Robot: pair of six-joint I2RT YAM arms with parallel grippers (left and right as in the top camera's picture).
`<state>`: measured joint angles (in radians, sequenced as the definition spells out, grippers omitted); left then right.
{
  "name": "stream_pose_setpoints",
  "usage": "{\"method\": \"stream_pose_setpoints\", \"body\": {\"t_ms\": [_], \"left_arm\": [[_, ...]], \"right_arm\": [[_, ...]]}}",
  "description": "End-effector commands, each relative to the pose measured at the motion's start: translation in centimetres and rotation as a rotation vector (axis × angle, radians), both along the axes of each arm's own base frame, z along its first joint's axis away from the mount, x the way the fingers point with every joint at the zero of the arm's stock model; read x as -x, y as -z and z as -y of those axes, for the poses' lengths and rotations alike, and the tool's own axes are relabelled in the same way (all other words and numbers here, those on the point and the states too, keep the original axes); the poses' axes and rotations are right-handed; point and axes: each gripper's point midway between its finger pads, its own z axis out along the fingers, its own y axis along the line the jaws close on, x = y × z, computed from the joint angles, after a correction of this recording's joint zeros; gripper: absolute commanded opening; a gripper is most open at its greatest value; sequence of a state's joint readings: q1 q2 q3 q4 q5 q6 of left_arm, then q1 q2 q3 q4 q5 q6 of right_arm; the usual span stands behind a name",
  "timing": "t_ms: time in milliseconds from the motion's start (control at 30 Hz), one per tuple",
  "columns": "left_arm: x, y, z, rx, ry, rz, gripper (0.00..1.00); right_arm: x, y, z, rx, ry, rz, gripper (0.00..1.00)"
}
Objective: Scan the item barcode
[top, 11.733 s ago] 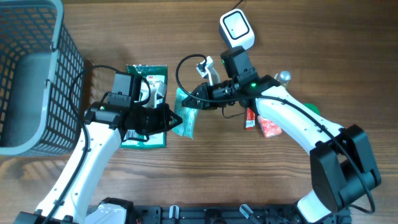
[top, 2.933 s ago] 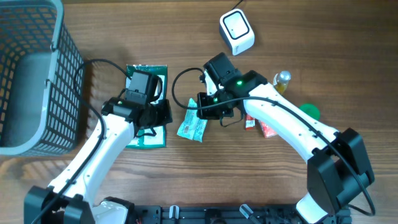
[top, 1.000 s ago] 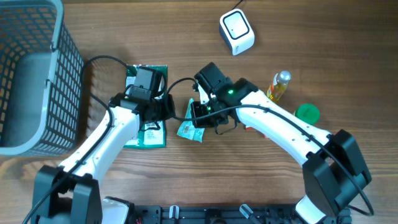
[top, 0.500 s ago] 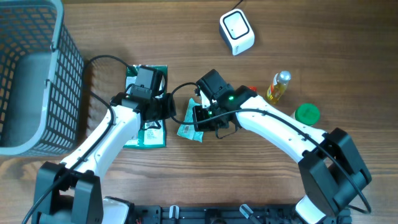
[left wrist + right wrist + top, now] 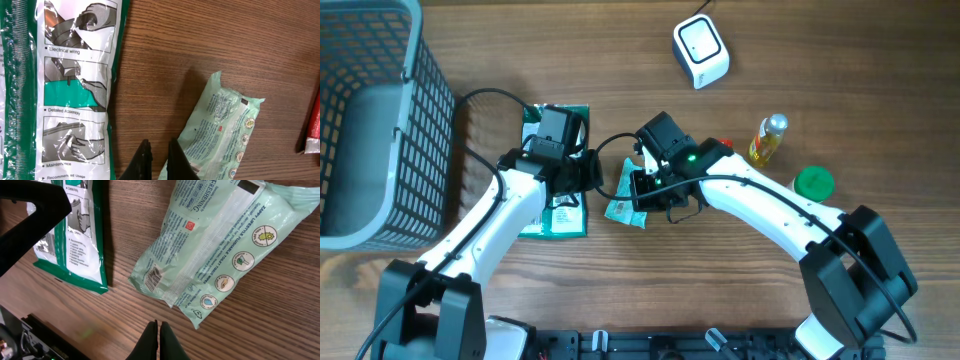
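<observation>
Pouch point(image 5: 623, 210) lies flat on the table point(image 5: 840, 60), mid-scene, long axis running near-to-far, slightly tilted. Right gripper point(image 5: 158, 326) hangs directly over it, nearer; left gripper point(image 5: 157, 150) just left. Both sets of jaws closed, empty.

Checkout mock-up: barcode scanner point(image 5: 701, 52), mesh basket point(image 5: 432, 120)

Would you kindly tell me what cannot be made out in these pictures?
Pouch: overhead, partly under the right arm.
Barcode on the pouch: right wrist, too small to read.
Red item: left wrist, cut off by the right edge; overhead, mostly under the right arm.
Package: left wrist, cut off by the left edge; overhead, partly under the left arm.
Basket: overhead, cut off by the left edge.
</observation>
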<state>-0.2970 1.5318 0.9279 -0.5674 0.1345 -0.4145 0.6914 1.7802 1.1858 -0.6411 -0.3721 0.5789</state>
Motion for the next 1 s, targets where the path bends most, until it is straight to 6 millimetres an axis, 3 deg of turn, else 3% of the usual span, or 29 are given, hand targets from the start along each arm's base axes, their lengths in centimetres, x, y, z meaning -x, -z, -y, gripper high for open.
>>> {"method": "stream_pose_setpoints", "body": {"t_ms": [0,500,967], "left_arm": [[-0.4,0.1,-0.3,-0.007,-0.021,0.001,0.04],[-0.4,0.1,-0.3,-0.006,-0.021,0.005,0.04],[-0.4,0.1,-0.3,-0.006,-0.021,0.005,0.04]], "right_arm": [[0.0,0.1,0.0,0.004,0.007,0.004,0.04],[1.2,-0.1,-1.7,-0.011,-0.007,0.001,0.04],[1.4,-0.1,-1.9,-0.010,-0.014,0.005,0.04]]}}
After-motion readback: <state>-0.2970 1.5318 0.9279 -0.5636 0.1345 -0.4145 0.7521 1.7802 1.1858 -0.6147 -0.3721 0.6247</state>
